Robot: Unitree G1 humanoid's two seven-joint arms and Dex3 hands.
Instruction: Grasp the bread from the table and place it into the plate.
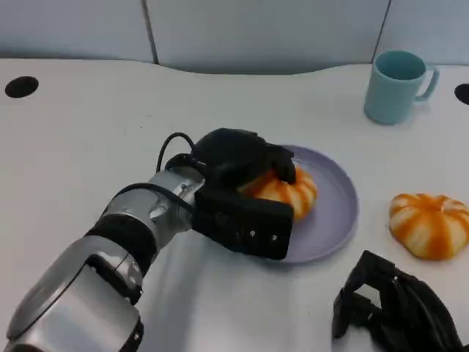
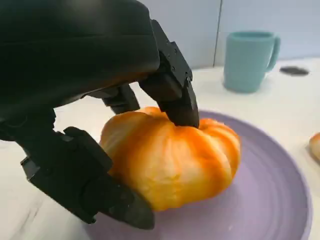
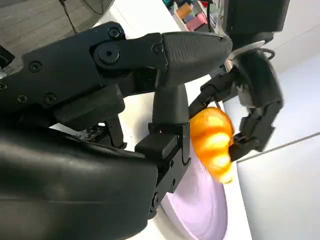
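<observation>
- Left hand [image 1: 245,192] is wrapped around the bread [image 1: 287,192], with black fingers [image 2: 172,87] pressing on its top and a thick one [image 2: 85,182] tucked against its near side in the left wrist view.
- That bread, orange with pale stripes and lobed like a small pumpkin, sits on the plate [image 1: 338,213] with its underside touching the plate's surface.
- From the right wrist view the same bread [image 3: 212,142] shows between the left hand's fingers [image 3: 255,125], over the pale purple plate [image 3: 200,210].
- Plate is round and lilac, lying flat on the white table [image 1: 80,139]; the held bread is toward its left part, and the right part of the rim is bare.
- Left forearm [image 1: 110,257] is silver with black bands and reaches in from the lower left, with a black cable looping at the wrist.
- A 2nd bread [image 1: 429,224] of the same orange, striped kind lies on the table just right of the plate, apart from its rim.
- Right hand [image 1: 396,308] is low at the lower right, near that 2nd bread but not touching it; it holds nothing, and its fingers are nearly closed.
- Teal mug [image 1: 396,85] stands upright at the far right of the table, well apart from the plate, handle to the right.
- Mug [image 2: 248,60] also appears beyond the plate [image 2: 280,200] in the left wrist view.
- Behind the table runs a pale panelled wall [image 1: 256,29].
</observation>
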